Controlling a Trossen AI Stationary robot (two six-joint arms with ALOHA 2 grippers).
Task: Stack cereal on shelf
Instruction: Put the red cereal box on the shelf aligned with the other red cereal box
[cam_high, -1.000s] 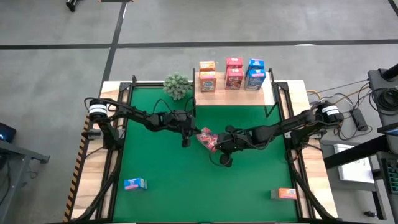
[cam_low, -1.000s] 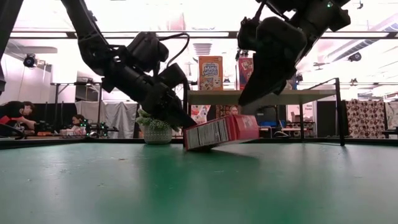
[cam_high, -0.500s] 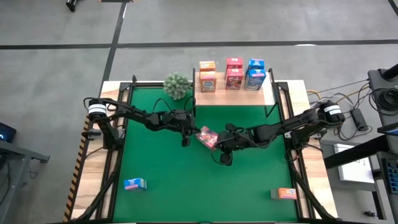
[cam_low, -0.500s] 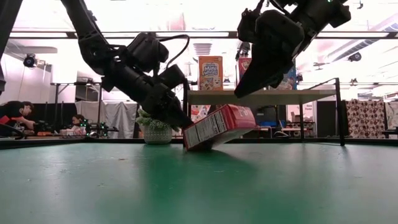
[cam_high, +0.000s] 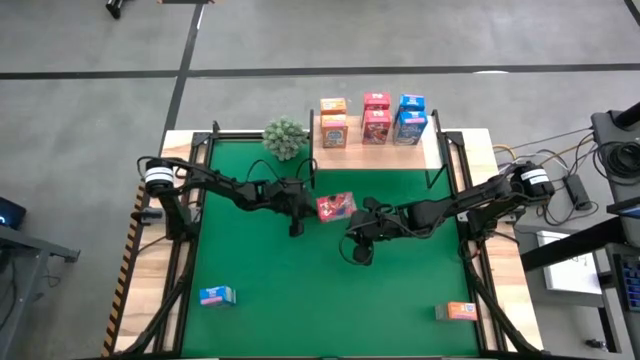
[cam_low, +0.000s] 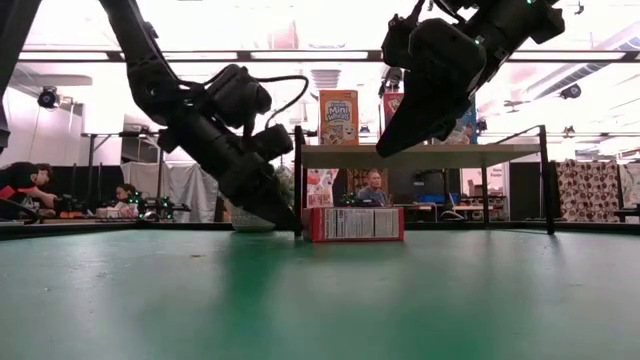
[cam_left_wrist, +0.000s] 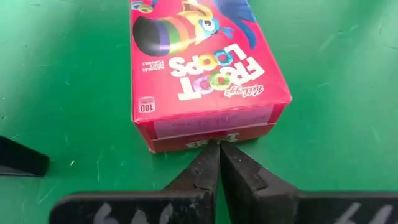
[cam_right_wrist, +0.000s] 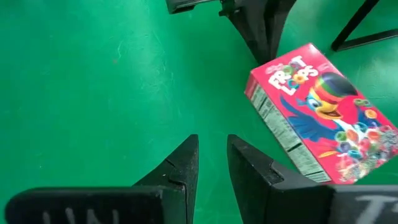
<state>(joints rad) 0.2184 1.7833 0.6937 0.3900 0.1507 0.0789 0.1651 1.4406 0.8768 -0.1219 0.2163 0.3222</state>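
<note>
A red rectangular cardboard Froot Loops cereal box (cam_high: 336, 207) lies flat, printed front up, on the green felt bench (cam_high: 260, 290), just in front of the light wooden shelf board with thin black side supports (cam_high: 375, 155). The left pincer (cam_high: 297, 215) sits at the box's side away from the right arm, its two dark fingers (cam_left_wrist: 205, 171) pressed together — nothing between them — with their tips touching the box's short end face. The right pincer (cam_high: 361, 252) hangs above the bench on the box's other side, clear of it, with a narrow gap between its fingers (cam_right_wrist: 180, 165) and nothing held. On the shelf stand six small boxes in three pairs, one box behind the other: an orange pair (cam_high: 333, 122), a red pair (cam_high: 377, 117) and a blue pair (cam_high: 411, 118). A small green bushy plant (cam_high: 285, 137) stands beside the shelf's end nearest the orange pair. Well away from the shelf, near the bench's front edge, a blue cereal box (cam_high: 216, 295) lies on the left arm's side and an orange cereal box (cam_high: 461, 311) on the right arm's side — both flat.
</note>
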